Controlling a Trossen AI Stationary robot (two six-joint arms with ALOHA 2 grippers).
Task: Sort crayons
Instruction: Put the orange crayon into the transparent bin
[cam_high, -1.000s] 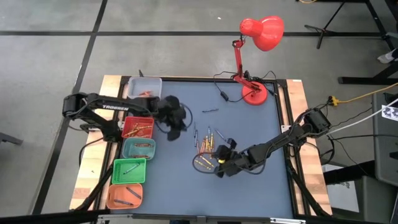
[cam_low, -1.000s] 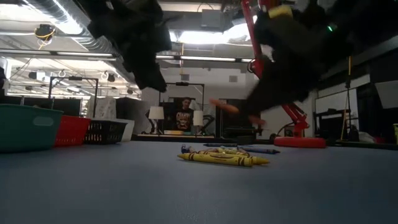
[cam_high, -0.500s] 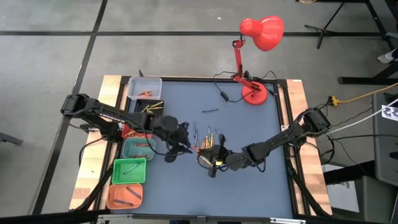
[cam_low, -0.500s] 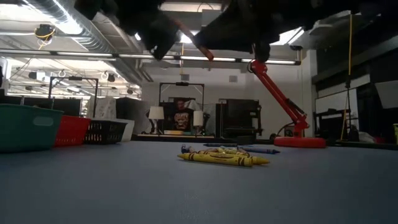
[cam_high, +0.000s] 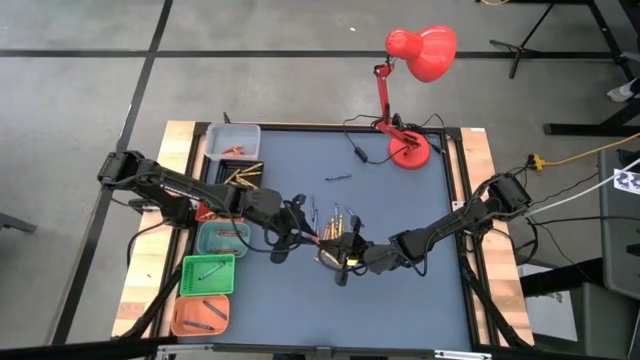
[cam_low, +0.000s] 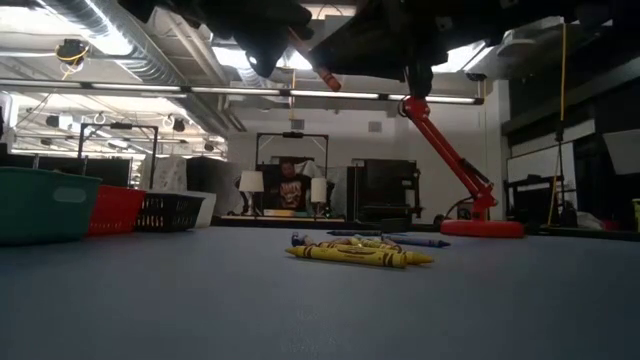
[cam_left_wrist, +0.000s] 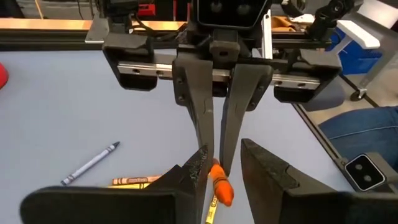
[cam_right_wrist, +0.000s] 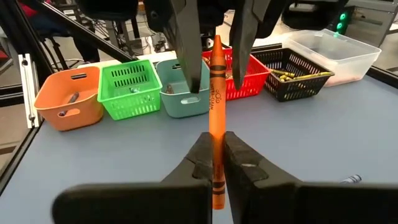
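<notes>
**Orange crayon, mid-air, between my two claws**

My right gripper (cam_right_wrist: 214, 163) is pinched shut on an orange crayon (cam_right_wrist: 216, 93), holding it low on the shaft so most of it stands up clear of my fingers. It hangs above the blue table (cam_high: 400, 200), over the loose pile of crayons (cam_high: 330, 240) near the middle. My left gripper (cam_left_wrist: 219, 180) has its jaws spread on either side of the crayon's free end, not yet closed on it; I judge this to be a hand-over, with the bins on the left arm's side.

What could go wrong: if I let go before the left fingers bite, the crayon drops back into the pile. If the left closes off-centre on such a thin round stick, it may twist or squirt out. Two grips pulling at an angle could snap it.

Further out, along the table's left edge, stand the orange bin (cam_right_wrist: 68, 99), green bin (cam_right_wrist: 130, 87), teal bin (cam_right_wrist: 183, 87), red bin (cam_right_wrist: 252, 78) and black basket (cam_right_wrist: 292, 68), with a clear tub (cam_right_wrist: 329, 53) past them and a red lamp (cam_high: 415, 60) at the far side.

From table height both claws are cut off at the top, and from above they merge into one dark mass, so I cannot tell there how near the left fingers stand to the crayon.
</notes>
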